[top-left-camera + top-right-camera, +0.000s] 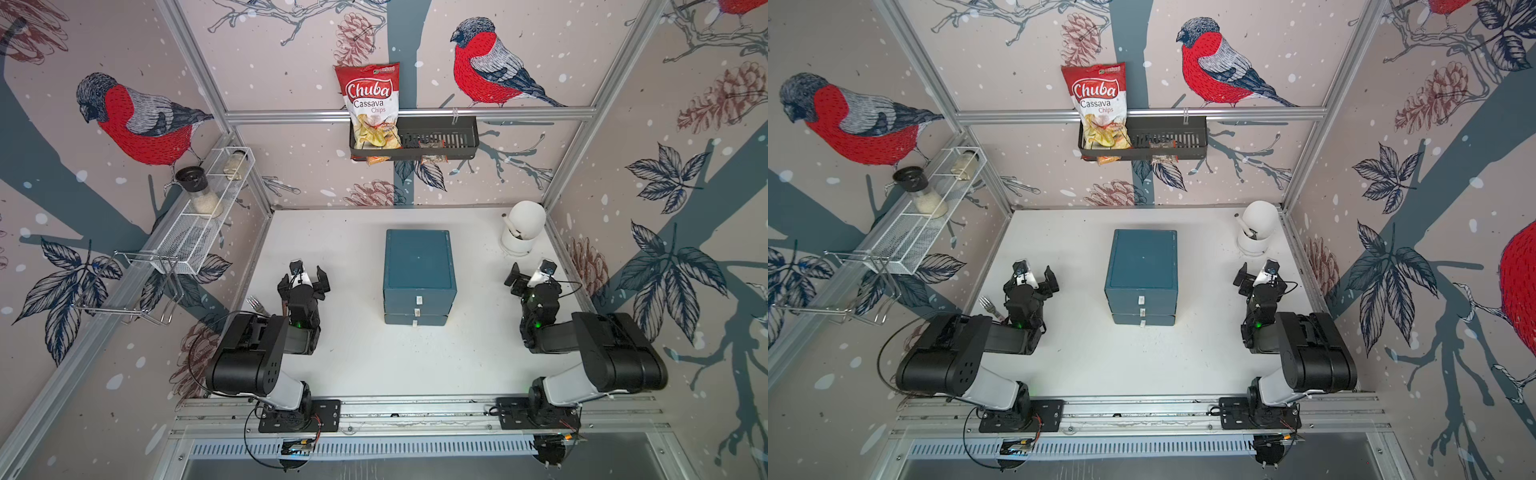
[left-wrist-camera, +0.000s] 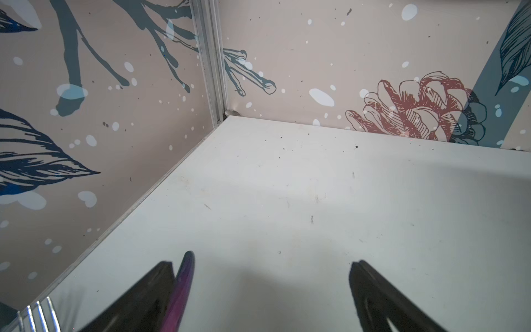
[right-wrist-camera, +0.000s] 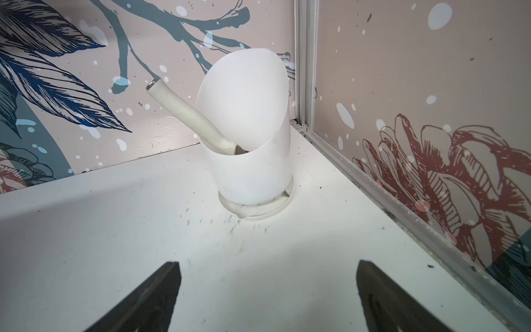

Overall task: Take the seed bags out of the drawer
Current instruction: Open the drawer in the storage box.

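Observation:
A teal chest of three drawers (image 1: pixel 419 266) (image 1: pixel 1140 262) stands mid-table in both top views. Every drawer front is shut, each with a small white tag. The seed bags are hidden. My left gripper (image 1: pixel 303 281) (image 1: pixel 1030 281) hovers left of the chest, open, with only bare table between its fingers in the left wrist view (image 2: pixel 261 263). A purple strip (image 2: pixel 185 276) lies along one finger; I cannot tell what it is. My right gripper (image 1: pixel 532 276) (image 1: pixel 1260 278) sits right of the chest, open and empty (image 3: pixel 267 264).
A white utensil holder (image 1: pixel 521 232) (image 3: pixel 250 161) with a white-handled tool (image 3: pixel 184 115) stands in the back right corner. A fork (image 1: pixel 257 305) (image 2: pixel 37 314) lies by the left arm. The red Chuba bag (image 1: pixel 370 104) sits in a black wall basket (image 1: pixel 449 133). A wire shelf (image 1: pixel 199 232) holds jars.

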You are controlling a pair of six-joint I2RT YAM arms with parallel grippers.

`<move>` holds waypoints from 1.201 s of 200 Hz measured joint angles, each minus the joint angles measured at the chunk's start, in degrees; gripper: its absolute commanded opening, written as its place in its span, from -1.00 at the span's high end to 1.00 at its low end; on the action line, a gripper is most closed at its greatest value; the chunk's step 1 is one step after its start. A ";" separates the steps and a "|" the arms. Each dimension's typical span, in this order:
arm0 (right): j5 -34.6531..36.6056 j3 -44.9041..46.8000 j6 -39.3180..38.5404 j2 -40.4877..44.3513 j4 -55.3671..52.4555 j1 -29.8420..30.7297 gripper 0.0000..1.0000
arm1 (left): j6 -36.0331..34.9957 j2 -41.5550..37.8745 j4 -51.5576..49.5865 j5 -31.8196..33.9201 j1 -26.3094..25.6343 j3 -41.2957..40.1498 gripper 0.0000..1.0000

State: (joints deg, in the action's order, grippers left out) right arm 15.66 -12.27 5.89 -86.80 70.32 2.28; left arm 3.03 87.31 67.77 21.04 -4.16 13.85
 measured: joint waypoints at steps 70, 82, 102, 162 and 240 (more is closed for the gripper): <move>-0.61 0.00 -0.11 0.20 -0.11 -0.02 -1.00 | 0.00 0.00 0.00 0.00 0.00 0.00 -0.97; -0.61 0.00 -0.11 0.20 -0.11 -0.07 -1.00 | 0.00 0.00 0.00 0.00 0.00 0.00 -0.97; -0.90 0.00 -0.11 0.20 -0.11 -0.15 -1.00 | 0.00 0.00 0.00 -0.02 0.15 0.02 -0.97; -1.29 -0.02 -0.09 0.20 -0.13 -0.55 -1.00 | -0.02 0.00 -0.44 -2.19 0.68 0.44 -0.97; 6.62 -20.74 14.47 25.92 -37.20 7.61 -0.72 | 20.33 -25.94 -42.12 1.75 2.21 26.64 -0.43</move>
State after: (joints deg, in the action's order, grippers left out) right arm 22.28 -33.01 20.36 -60.88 33.12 9.89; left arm 23.35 61.36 25.65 22.79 -1.96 40.49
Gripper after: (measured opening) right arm 0.998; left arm 0.739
